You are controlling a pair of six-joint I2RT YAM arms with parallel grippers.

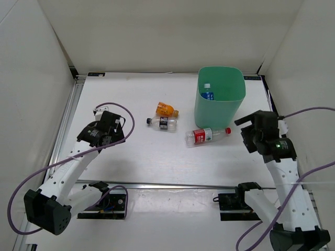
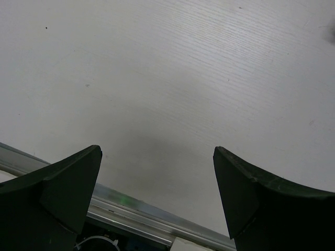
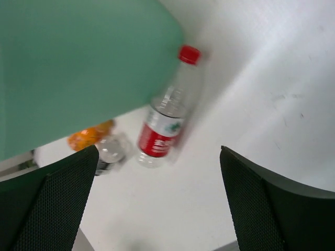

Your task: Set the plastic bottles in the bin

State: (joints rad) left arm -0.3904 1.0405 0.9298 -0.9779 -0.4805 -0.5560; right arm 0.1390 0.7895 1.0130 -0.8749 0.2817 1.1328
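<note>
Currently the blue-capped bottle (image 1: 208,94) sits inside the bin (image 1: 220,99), near the far right corner of the table (image 1: 157,162). The orange bottle (image 1: 166,109), dark-labelled bottle (image 1: 162,123) and red-labelled bottle (image 1: 207,136) lie mid-table beside the bin. The left fingers (image 2: 63,188) and right fingers (image 3: 57,204) are spread wide, holding nothing.

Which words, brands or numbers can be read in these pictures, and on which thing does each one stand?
No text is readable in any view.
red-label bottle: the print on its label is blurred, unreadable.
dark-label bottle: label too small to read.
blue-label bottle inside the bin: too small to read.
orange bottle: no print can be made out.
</note>
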